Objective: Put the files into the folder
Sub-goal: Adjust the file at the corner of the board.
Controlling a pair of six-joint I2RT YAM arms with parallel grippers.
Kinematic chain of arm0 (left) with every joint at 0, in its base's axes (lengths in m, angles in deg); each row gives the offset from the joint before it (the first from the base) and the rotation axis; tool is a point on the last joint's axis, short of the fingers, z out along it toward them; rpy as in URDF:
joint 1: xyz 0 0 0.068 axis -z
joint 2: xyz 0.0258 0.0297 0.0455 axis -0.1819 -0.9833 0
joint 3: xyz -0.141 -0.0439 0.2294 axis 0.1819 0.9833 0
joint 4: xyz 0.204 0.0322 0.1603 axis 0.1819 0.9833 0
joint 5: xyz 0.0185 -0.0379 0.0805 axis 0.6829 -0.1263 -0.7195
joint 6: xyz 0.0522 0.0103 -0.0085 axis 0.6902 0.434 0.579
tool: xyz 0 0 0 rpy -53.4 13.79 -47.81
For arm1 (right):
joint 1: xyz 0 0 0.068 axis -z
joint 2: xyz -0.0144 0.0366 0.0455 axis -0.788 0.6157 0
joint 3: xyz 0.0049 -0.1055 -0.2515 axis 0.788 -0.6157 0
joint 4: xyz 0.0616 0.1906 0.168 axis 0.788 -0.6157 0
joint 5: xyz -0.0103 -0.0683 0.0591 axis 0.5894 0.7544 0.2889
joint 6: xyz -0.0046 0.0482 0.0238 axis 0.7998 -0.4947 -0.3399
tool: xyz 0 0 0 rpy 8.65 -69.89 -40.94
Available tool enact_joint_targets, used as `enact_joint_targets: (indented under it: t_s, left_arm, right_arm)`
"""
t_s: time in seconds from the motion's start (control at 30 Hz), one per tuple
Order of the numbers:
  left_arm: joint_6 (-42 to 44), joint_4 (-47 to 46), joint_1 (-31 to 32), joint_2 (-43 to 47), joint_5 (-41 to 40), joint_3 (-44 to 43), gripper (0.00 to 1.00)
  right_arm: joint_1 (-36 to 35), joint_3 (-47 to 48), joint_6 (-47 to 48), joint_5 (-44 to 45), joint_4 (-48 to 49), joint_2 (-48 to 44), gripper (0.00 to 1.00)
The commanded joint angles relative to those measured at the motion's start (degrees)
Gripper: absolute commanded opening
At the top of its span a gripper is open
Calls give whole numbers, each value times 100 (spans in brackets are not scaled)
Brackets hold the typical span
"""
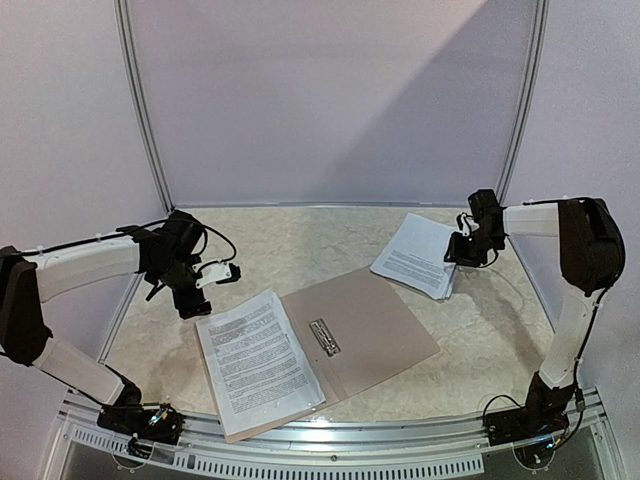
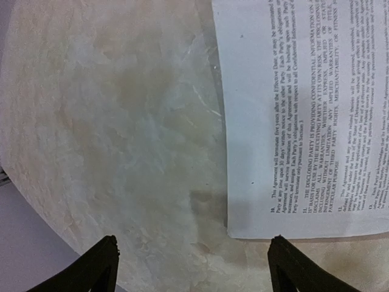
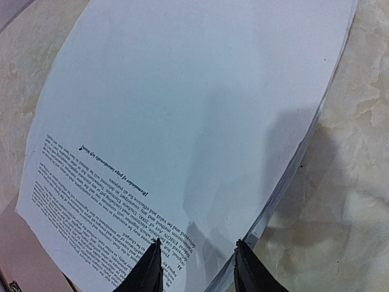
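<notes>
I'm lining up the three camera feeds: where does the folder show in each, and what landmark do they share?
Top external: the folder lies open at centre, a printed sheet on its left leaf.
Left wrist: not visible; only a printed sheet and tabletop.
Right wrist: a tan sliver in the bottom-left corner, beside the files.
Shared landmark: the marbled beige tabletop.

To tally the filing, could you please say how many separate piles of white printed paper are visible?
2. One pile lies on the left leaf of the open tan cardboard folder; the other far right, by the right fingers. Sheets underneath may be hidden.
</notes>
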Motion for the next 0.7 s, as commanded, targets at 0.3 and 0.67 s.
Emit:
enact_joint_targets:
  t_s: [0.3,0.67]
  left_arm:
    - [38,-3,113,-38,33,37,87]
    - [60,-30,116,51,51,125,87]
  right_arm:
    - [-317,73,446,-113,-109,-211,48]
    - [-1020,-209,1551,490,-1429,-830,53]
